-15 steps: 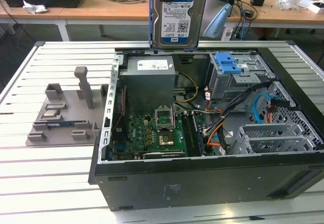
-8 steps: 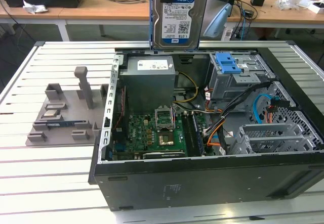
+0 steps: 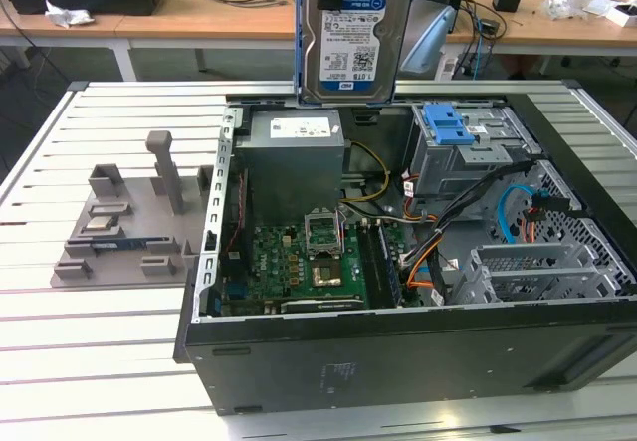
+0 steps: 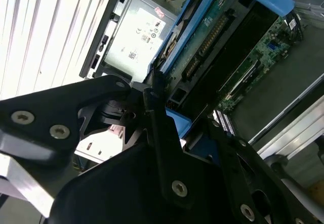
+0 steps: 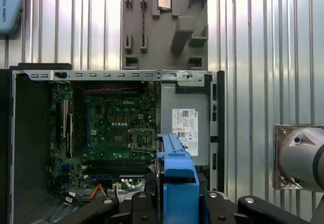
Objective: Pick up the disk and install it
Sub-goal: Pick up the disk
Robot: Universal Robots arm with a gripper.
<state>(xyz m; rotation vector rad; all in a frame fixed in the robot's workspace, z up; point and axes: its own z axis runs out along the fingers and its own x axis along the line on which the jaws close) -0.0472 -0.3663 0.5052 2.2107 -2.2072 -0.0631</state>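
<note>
Disk (image 3: 346, 33) gripped, up over open PC case (image 3: 398, 361)
Jaws closed on disk's top end; it hangs below them, long axis vert., PSU box (image 3: 294, 167) under it. Exterior view: white-blue label (image 3: 356, 48) w/ barcodes faces camera; second wrist view: green circuit-board side (image 4: 217, 42); first wrist view: blue carrier (image 5: 178, 173) edge-on.

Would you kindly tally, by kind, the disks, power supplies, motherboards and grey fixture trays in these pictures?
Disk: 1, held by the gripper above the open case
Power supply: 1
Motherboard: 1
Fixture tray: 1
Total: 4
</note>
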